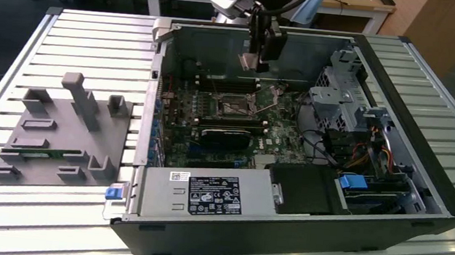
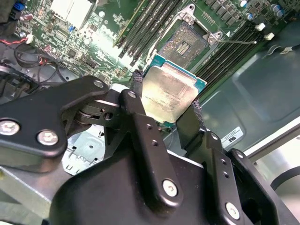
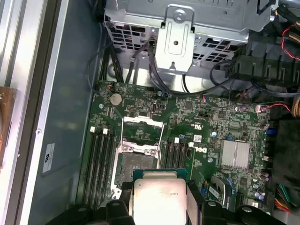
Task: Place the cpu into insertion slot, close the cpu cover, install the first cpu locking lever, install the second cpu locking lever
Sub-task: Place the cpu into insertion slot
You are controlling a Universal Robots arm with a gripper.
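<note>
End effector (image 1: 260, 57) is held above the open computer case (image 1: 283, 244), with its fingers (image 2: 145, 131) pinched on opposite edges of the cpu (image 2: 168, 96). The cpu is carried clear of the motherboard (image 3: 187, 112). The insertion slot (image 3: 136, 161) lies bare below the chip, apart from it and slightly nearer in the exterior view. The cpu cover (image 3: 143, 121) stands raised at the slot's right edge.
</note>
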